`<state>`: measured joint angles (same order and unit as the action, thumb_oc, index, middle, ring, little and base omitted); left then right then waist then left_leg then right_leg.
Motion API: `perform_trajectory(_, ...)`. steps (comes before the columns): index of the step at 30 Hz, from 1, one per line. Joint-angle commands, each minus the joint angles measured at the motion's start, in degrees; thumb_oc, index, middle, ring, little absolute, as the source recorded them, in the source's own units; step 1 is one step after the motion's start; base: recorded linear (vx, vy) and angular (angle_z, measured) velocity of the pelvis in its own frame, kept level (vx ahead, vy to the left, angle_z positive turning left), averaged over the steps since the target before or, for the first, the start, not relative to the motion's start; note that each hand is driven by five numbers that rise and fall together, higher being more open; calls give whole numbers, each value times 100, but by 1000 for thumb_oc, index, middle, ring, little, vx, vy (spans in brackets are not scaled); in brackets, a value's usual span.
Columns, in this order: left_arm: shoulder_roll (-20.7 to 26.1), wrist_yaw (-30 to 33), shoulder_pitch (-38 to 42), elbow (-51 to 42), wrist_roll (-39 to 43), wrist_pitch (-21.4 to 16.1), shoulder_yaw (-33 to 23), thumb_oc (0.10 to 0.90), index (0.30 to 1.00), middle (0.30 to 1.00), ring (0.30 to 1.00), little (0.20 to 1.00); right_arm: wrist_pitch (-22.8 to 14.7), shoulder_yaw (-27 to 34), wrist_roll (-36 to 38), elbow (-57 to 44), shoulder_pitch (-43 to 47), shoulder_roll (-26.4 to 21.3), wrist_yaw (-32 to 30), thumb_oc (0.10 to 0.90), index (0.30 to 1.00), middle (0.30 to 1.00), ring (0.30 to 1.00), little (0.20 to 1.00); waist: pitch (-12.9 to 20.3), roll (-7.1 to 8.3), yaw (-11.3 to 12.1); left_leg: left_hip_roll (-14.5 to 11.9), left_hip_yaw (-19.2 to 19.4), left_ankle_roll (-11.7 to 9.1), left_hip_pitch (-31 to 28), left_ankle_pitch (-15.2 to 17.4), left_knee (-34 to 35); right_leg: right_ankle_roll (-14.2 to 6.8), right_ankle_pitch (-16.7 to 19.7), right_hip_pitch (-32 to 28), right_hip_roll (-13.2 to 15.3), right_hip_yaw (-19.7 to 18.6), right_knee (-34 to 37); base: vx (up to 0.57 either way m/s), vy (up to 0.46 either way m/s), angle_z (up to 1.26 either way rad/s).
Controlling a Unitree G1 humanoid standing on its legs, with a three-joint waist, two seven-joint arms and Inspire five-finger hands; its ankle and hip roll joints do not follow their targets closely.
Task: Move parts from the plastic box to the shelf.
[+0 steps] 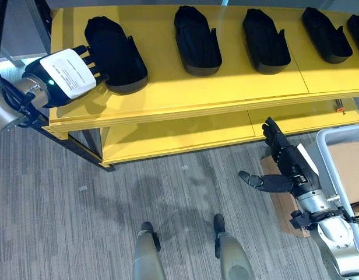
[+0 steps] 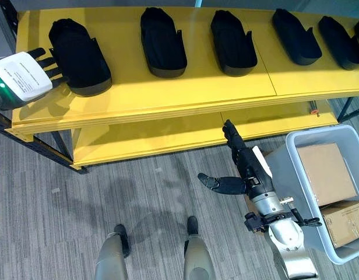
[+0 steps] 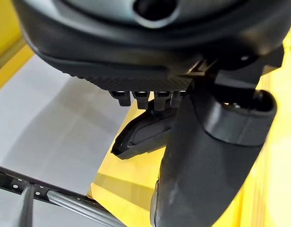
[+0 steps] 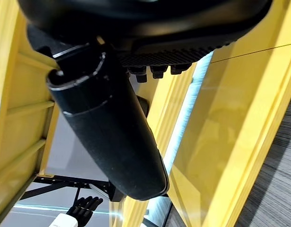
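Observation:
Several black moulded parts lie in a row on the top of the yellow shelf (image 1: 226,87). My left hand (image 1: 66,73), with a white cover on its back, is moving above the shelf's left end. Its fingers are straight and touch the side of the leftmost part (image 1: 115,52), which the left wrist view shows past the fingers as part (image 3: 141,135). My right hand (image 1: 287,160) hovers open and empty over the floor below the shelf's front edge, thumb spread, just left of the grey plastic box (image 2: 287,169).
Two cardboard boxes (image 2: 325,172) lie inside the plastic box. A flat piece of cardboard (image 1: 281,198) is on the floor beside it. The shelf has a lower yellow board (image 1: 179,134) and dark legs at its left. Grey carpet stretches in front.

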<state>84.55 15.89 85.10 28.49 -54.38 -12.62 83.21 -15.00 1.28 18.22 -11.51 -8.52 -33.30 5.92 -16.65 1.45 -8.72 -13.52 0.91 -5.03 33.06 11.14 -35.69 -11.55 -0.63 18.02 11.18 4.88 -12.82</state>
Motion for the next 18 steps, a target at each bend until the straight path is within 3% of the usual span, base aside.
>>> perform_trajectory(1, 606, 301, 496, -86, 164, 310, -447, 900, 1000, 1000, 1000, 1000, -656, 772, 157, -862, 135, -145, -103, 900, 1000, 1000, 1000, 1000, 544, 30, 75, -188, 157, 22, -286, -106, 309, 43, -818, -916, 159, 224, -315, -68, -66, 6)
perform_trajectory(2, 742, 292, 285, -324, 272, 319, -707, 900, 1000, 1000, 1000, 1000, -651, 841, 87, -872, 100, -33, -141, 900, 1000, 1000, 1000, 1000, 575, 79, 134, -174, 187, 58, -340, -306, 461, 70, -720, -971, 172, 312, -231, -64, -34, 8)
perform_trajectory(4, 782, 288, -99, -431, 335, 335, -1131, 900, 1000, 1000, 1000, 1000, -642, 876, 62, -891, 61, -10, -144, 900, 1000, 1000, 1000, 1000, 584, 86, 154, -163, 206, 52, -427, -343, 556, 73, -710, -1022, 194, 320, -186, -35, -26, 10)
perform_trajectory(5, 807, 304, -516, -528, 439, 353, -1616, 900, 1000, 1000, 1000, 1000, -629, 897, 35, -892, 39, 31, -155, 900, 1000, 1000, 1000, 1000, 595, 102, 182, -156, 219, 43, -464, -365, 591, 78, -706, -1063, 191, 334, -156, 7, -48, 10)
perform_trajectory(6, 839, 291, -877, -772, 895, 327, -2121, 900, 1000, 1000, 1000, 1000, -591, 1003, -28, -868, -52, 343, -172, 900, 1000, 1000, 1000, 1000, 641, 314, 321, -153, 190, 29, -542, -396, 664, 92, -710, -1140, 172, 381, -96, 5, -67, 7)
perform_trajectory(8, 526, 240, -2852, -1106, 1292, 343, -4277, 900, 1000, 1000, 1000, 1000, -503, 1178, -146, -848, -210, 369, -210, 900, 1000, 1000, 1000, 1000, 688, 276, 449, -138, 214, 4, -706, -465, 847, 109, -722, -1266, 183, 419, -25, 29, -65, 4)
perform_trajectory(9, 316, 216, -3369, -1238, 1555, 351, -4921, 900, 1000, 1000, 1000, 1000, -457, 1253, -171, -847, -268, 469, -215, 900, 1000, 1000, 1000, 1000, 715, 308, 520, -132, 199, -9, -744, -492, 899, 120, -733, -1307, 171, 432, 6, 27, -67, 11)
perform_trajectory(10, 18, 250, -4691, -1377, 1623, 441, -6321, 900, 1000, 1000, 1000, 1000, -416, 1242, -180, -841, -290, 345, -223, 900, 1000, 1000, 1000, 1000, 741, 172, 467, -129, 206, -18, -809, -528, 980, 133, -738, -1351, 161, 433, 31, 24, -62, 12)
perform_trajectory(11, -210, 224, -5282, -1557, 1807, 389, -6992, 900, 1000, 1000, 1000, 1000, -373, 1251, -196, -807, -319, 332, -222, 900, 1000, 1000, 1000, 1000, 772, 148, 438, -129, 209, -28, -857, -549, 1034, 145, -744, -1403, 155, 454, 63, 22, -63, 8)
perform_trajectory(12, -545, 205, -5580, -1703, 2068, 371, -7402, 900, 1000, 1000, 1000, 1000, -318, 1253, -236, -817, -327, 350, -222, 900, 1000, 1000, 1000, 1000, 789, 157, 438, -129, 203, -42, -898, -580, 1066, 164, -750, -1449, 149, 469, 82, 20, -39, 5)
perform_trajectory(13, -565, 179, -5957, -1806, 2059, 375, -7777, 900, 1000, 1000, 1000, 1000, -312, 1202, -235, -823, -299, 282, -223, 900, 1000, 1000, 1000, 1000, 782, 113, 365, -131, 205, -44, -916, -584, 1077, 166, -747, -1464, 147, 469, 88, 16, -66, 6)
perform_trajectory(14, -1246, 193, -6348, -1984, 2440, 463, -8244, 900, 1000, 1000, 1000, 1000, -197, 1163, -276, -795, -300, 335, -239, 900, 1000, 1000, 1000, 1000, 823, 126, 346, -134, 196, -57, -1014, -630, 1191, 184, -757, -1545, 130, 495, 124, 20, -64, 11)
perform_trajectory(15, -1616, 144, -6506, -2096, 2744, 420, -8461, 900, 1000, 1000, 1000, 1000, -114, 1166, -319, -797, -276, 365, -251, 900, 1000, 1000, 1000, 1000, 849, 136, 328, -136, 191, -66, -1051, -656, 1243, 198, -772, -1591, 125, 512, 137, 40, -91, 10)
perform_trajectory(16, -2366, 249, -6563, -2273, 3101, 490, -8549, 900, 1000, 1000, 1000, 1000, -35, 1108, -353, -754, -257, 462, -277, 900, 1000, 1000, 1000, 1000, 888, 166, 344, -140, 196, -76, -1133, -687, 1320, 222, -798, -1667, 112, 534, 158, 19, -49, 11)
perform_trajectory(17, -2375, 243, -6579, -2287, 3101, 495, -8567, 900, 1000, 1000, 1000, 1000, -33, 1109, -352, -756, -255, 453, -277, 900, 1000, 1000, 1000, 1000, 895, 158, 336, -135, 195, -70, -1127, -725, 1351, 225, -774, -1655, 113, 538, 170, 20, -51, 15)
perform_trajectory(18, -2710, 246, -6555, -2353, 3313, 472, -8560, 900, 1000, 1000, 1000, 1000, 25, 1101, -408, -749, -244, 477, -293, 900, 1000, 1000, 1000, 1000, 910, 163, 325, -136, 191, -79, -1149, -741, 1360, 241, -787, -1692, 107, 552, 173, 11, -35, 17)
